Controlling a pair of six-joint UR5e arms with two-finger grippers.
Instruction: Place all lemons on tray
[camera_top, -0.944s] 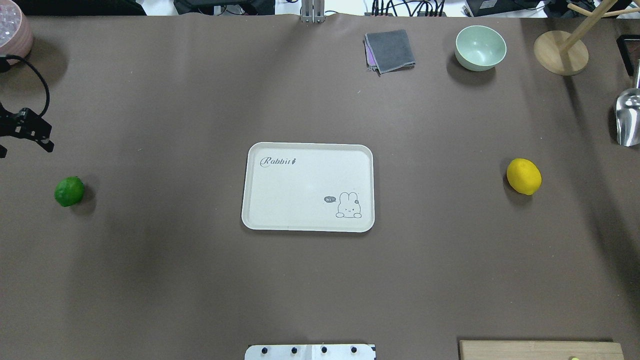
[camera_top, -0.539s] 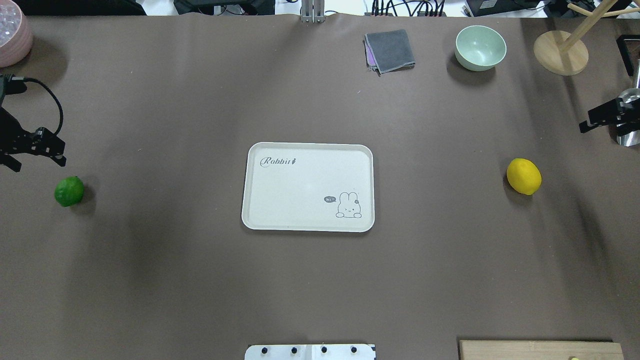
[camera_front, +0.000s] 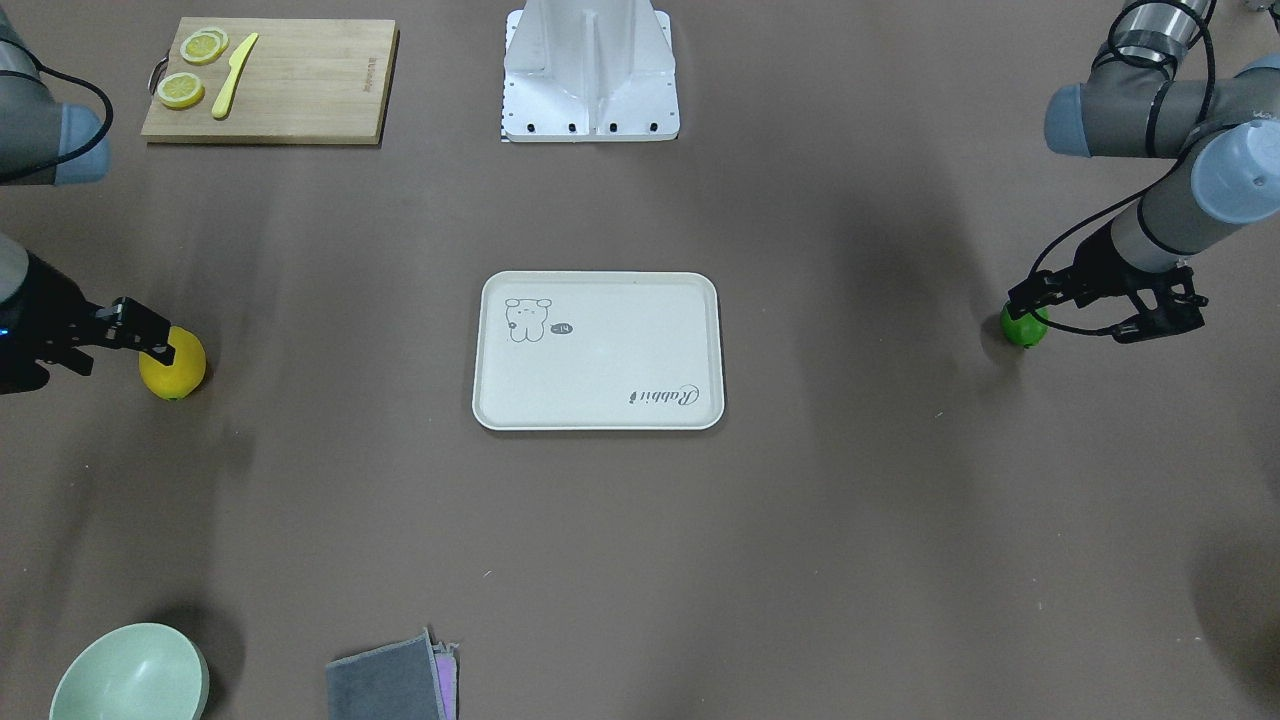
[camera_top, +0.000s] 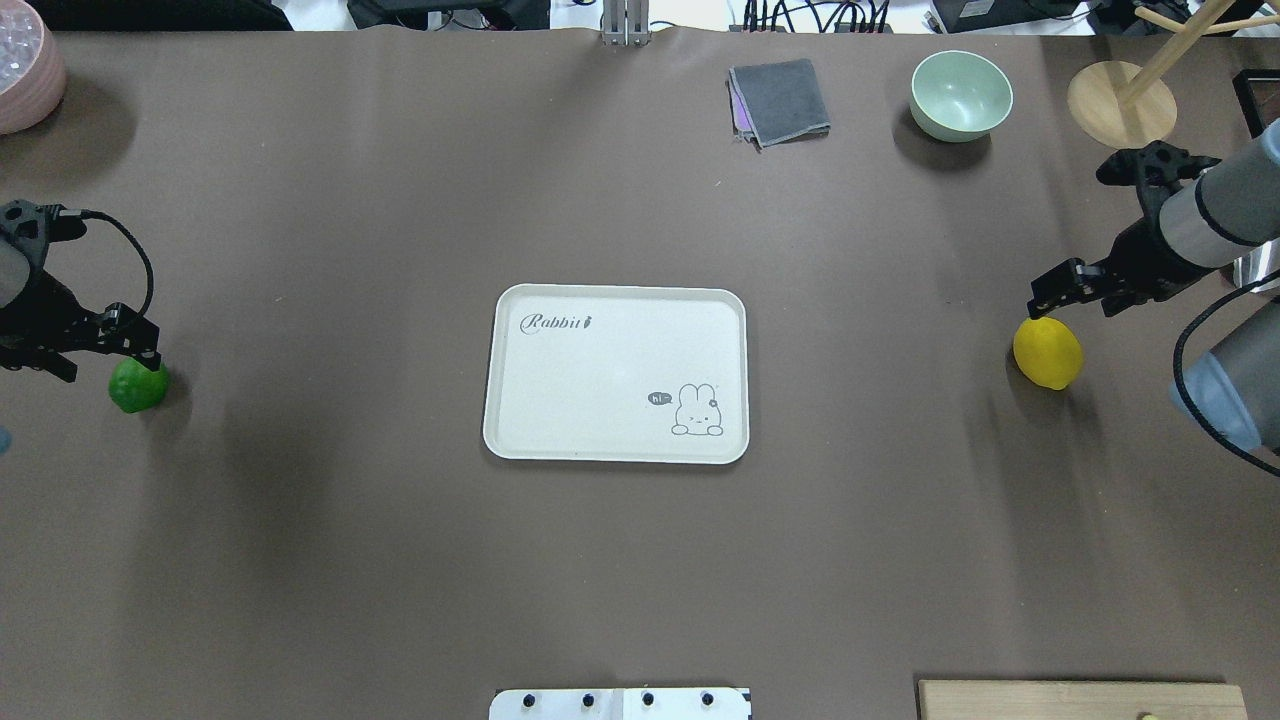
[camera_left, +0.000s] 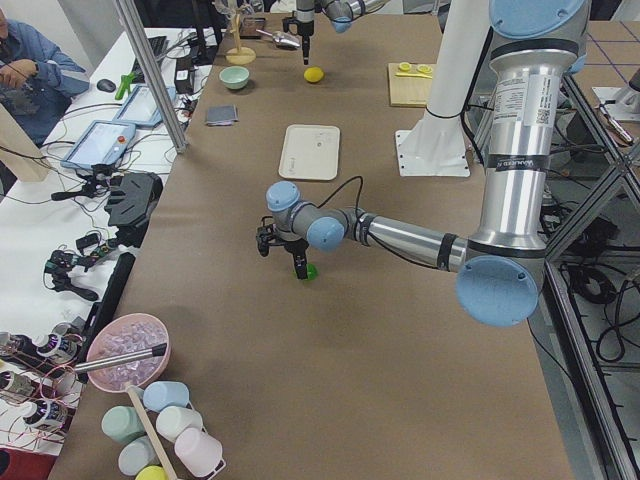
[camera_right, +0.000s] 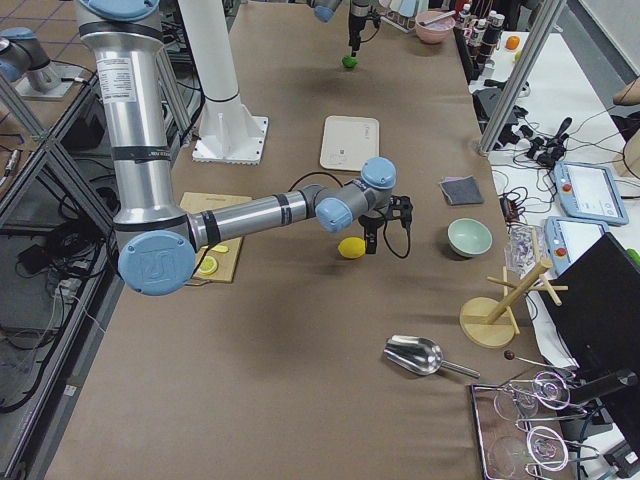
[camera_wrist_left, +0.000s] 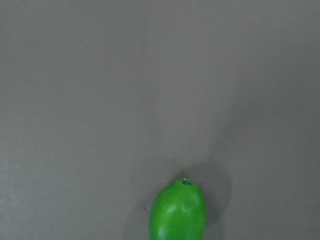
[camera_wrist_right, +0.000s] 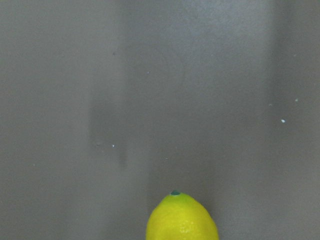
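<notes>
Nearest my base sat the cutting board (camera_front: 300, 85) with its lemon slices (camera_front: 181, 89). They were no part of the job, and reaching for them would have been a plain mistake.

Farther out, level with each other, lay my two targets. My left fingers (camera_front: 1040, 290) stood wide open and empty close over the green lemon (camera_top: 135, 392) at the left of the tabletop (camera_top: 640, 580). In both fixed views one finger seemed to sit over the fruit rather than beside it, and my wrist camera caught the fruit only at its bottom edge. I judged that a straight drop from there would land that finger on the glossy skin and send the lemon rolling.

My right fingers (camera_top: 1060, 283), also open with nothing in them, hung close by the yellow lemon (camera_top: 1048, 352) at the right, with the same danger. An off-centre squeeze on either oval could squirt it out.

The tray (camera_top: 600, 380) lay bare in the middle, well apart from both fruits. Its rim looked low, so a release from height might let a lemon roll off, and two arms arriving together could collide.
</notes>
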